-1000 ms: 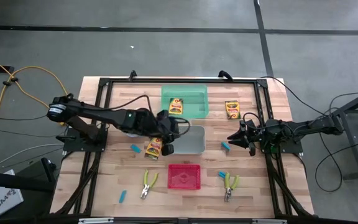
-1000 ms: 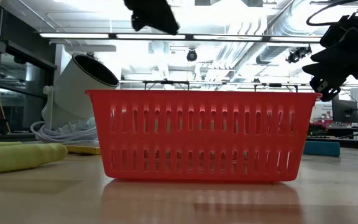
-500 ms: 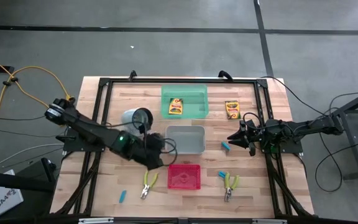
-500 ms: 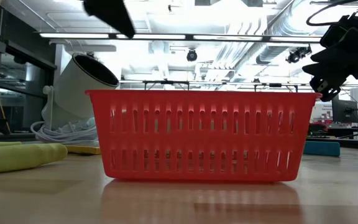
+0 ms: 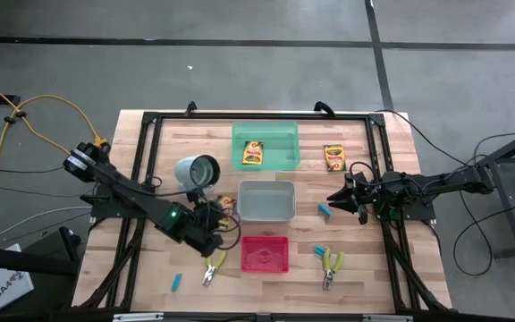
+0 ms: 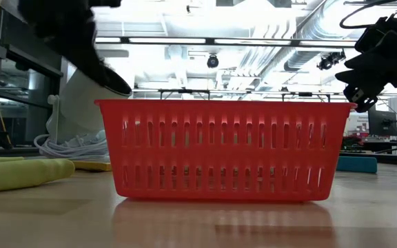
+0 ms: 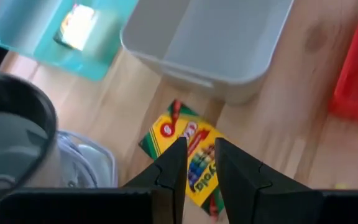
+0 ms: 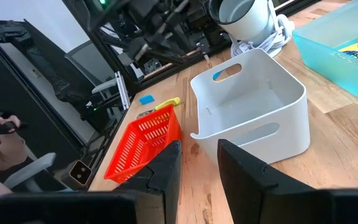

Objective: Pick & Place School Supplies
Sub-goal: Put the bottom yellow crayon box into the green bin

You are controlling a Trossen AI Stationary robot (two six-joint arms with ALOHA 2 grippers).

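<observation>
On the table's left half, I log my left gripper (image 5: pixel 211 228) above a crayon box (image 7: pixel 189 159) lying flat on the wood, just left of the grey tray (image 5: pixel 266 200) and beyond the red basket (image 5: pixel 265 254). Fingers narrow, nothing between them; the box sits right beneath the tips, its long axis diagonal to the tray edge. The left arm is far nearer than my right gripper (image 5: pixel 341 196), parked at right, fingers narrow, empty. The left wrist view shows most of the box; from above the arm nearly covers it.
</observation>
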